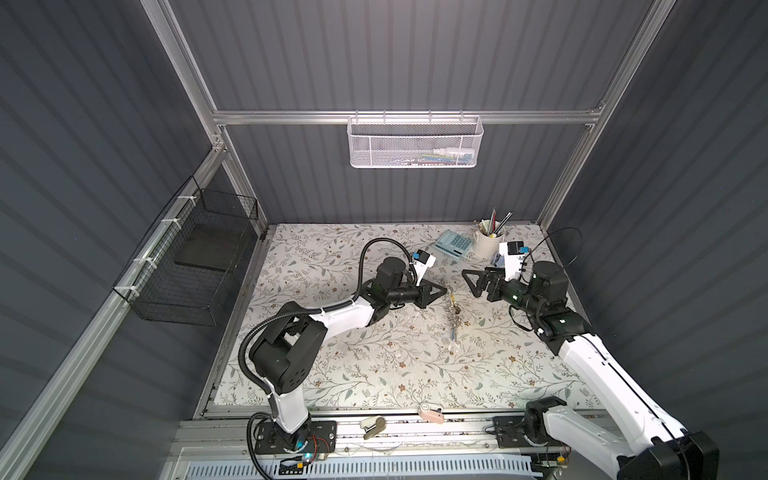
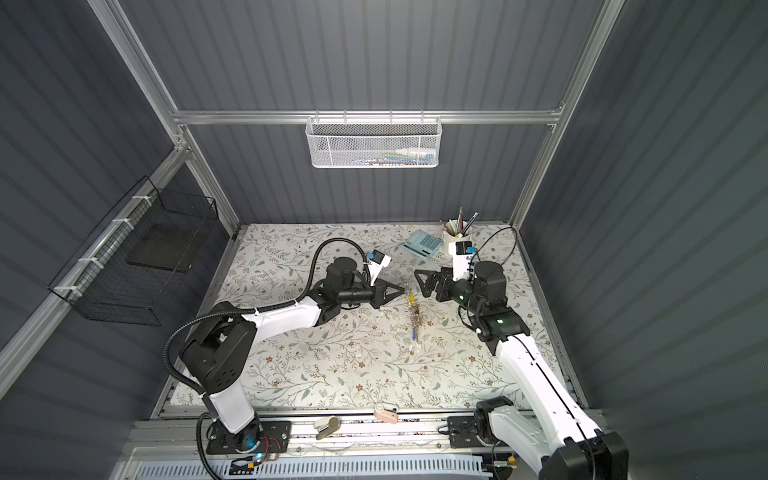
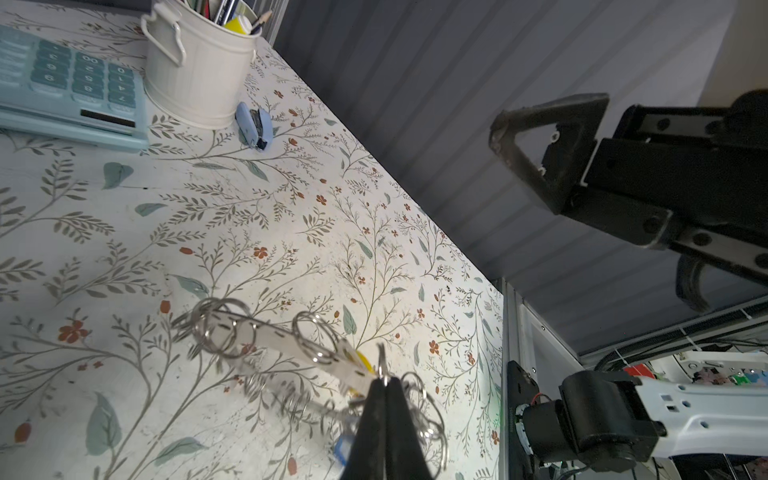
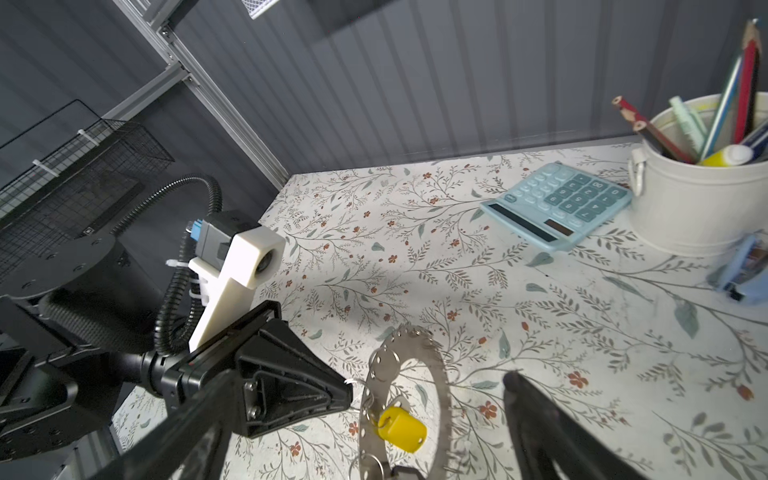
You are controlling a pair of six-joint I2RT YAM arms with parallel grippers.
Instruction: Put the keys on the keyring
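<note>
– checking grip state: left gripper (image 3: 384,380) has its jaws pinched tight on the rim of the large flat grey metal keyring (image 4: 441,399), right at one of the small wire loops. can't tell if it's biting the plate or only the loop.
– where's the ring sitting?
– mid-table over the floral-print table mat (image 1: 374,374), standing on edge, roughly upright, seen edge-on in both top views. can't tell if its lower end touches the mat.
– keys?
– key with a yellow oblong plastic tag (image 4: 401,424) hangs off a loop and shows through the ring's open centre in the right wrist view; only the tag is clear. key with a blue tag (image 3: 341,449) sits lower on the ring. the rest blurs into the loop cluster, can't count.
– right side?
– right gripper (image 1: 468,283) jaws spread wide, nothing between them. it's higher than the left gripper, just right of the ring, ring ahead of the fingers, not touching.
– clutter?
– pale teal plastic calculator (image 1: 453,245) and cream metal pot of pencils (image 1: 487,247) side by side at the far right of the mat, small pale blue clip-like object (image 3: 253,126) at the pot's base. pink plastic gadget (image 1: 430,413) and olive stapler (image 1: 374,427) by the front rail. all well apart from the ring.
</note>
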